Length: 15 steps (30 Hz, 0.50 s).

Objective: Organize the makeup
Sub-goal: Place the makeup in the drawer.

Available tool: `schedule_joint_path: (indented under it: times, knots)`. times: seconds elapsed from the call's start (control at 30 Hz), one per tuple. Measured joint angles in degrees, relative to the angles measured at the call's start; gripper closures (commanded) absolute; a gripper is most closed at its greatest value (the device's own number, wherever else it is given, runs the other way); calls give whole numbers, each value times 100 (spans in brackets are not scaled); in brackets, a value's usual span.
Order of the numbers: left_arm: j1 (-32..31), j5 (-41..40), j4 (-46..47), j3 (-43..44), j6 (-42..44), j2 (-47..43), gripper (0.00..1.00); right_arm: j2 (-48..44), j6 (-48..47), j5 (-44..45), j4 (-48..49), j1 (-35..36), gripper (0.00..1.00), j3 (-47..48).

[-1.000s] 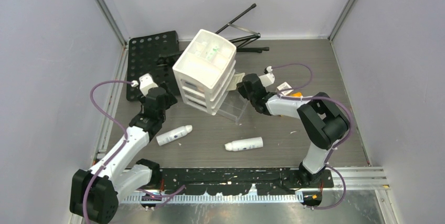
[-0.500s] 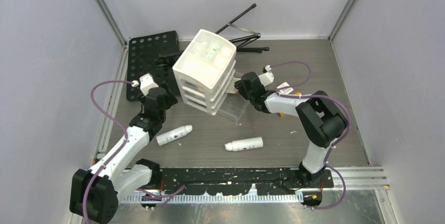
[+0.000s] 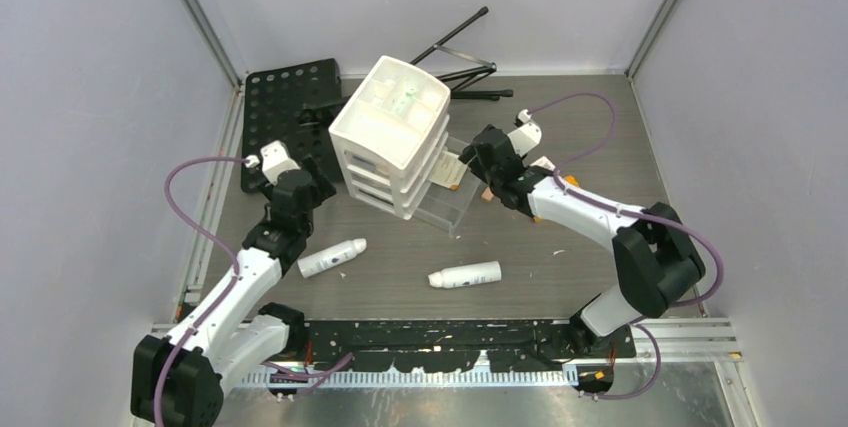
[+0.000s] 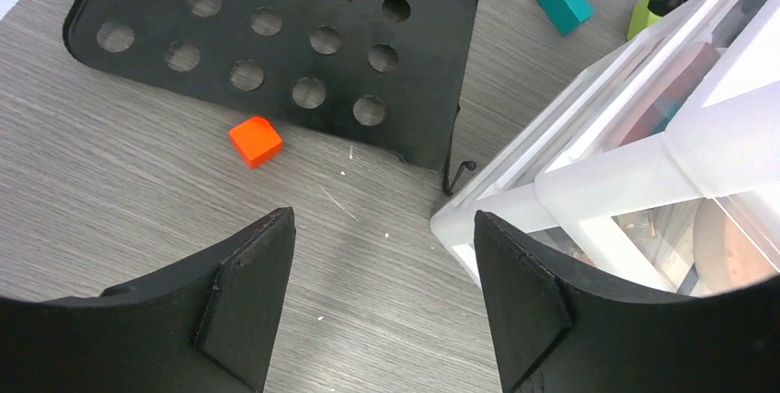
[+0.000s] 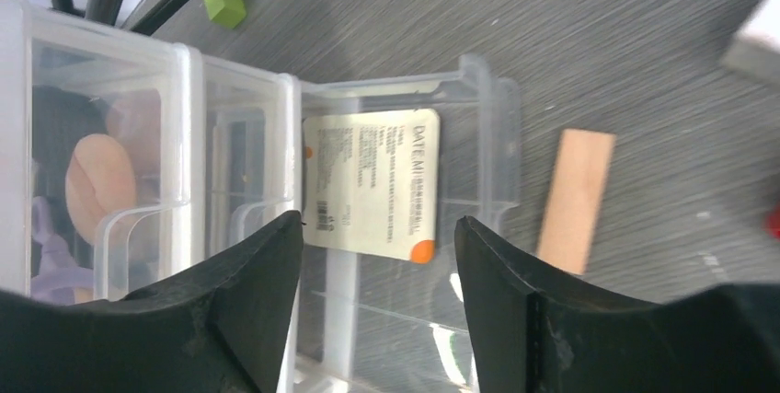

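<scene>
White bottles (image 3: 465, 274) loose on table (image 3: 400, 292)

The white drawer unit (image 3: 390, 137) blocks the rear middle of the table (image 3: 640, 137), its clear drawer (image 3: 447, 205) pulled out before the right gripper (image 5: 377, 246), a tan block (image 5: 575, 200) just beside. A strip with a teal block on it runs between the unit and the perforated black plate (image 3: 285, 112), ahead of the left gripper (image 4: 382, 227). Two white bottles (image 3: 332, 258) lie well apart in front, open table between.

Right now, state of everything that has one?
left gripper, open, empty
right gripper, open, empty, facing the drawer
clear drawer, pulled out, cream card in it
white organizer, upright
left bottle, lying on its side
right bottle, lying on its side
</scene>
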Motion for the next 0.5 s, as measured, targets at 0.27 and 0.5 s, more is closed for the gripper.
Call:
schedule_joint_path:
  times: [0.27,0.5]
  knots:
    - [0,-2,7,0,0,188,26,-675,-627,437,-1021,-892,22,33]
    - [0,0,4,0,0,190,26,-492,-815,516,-1746,-1827,17,181]
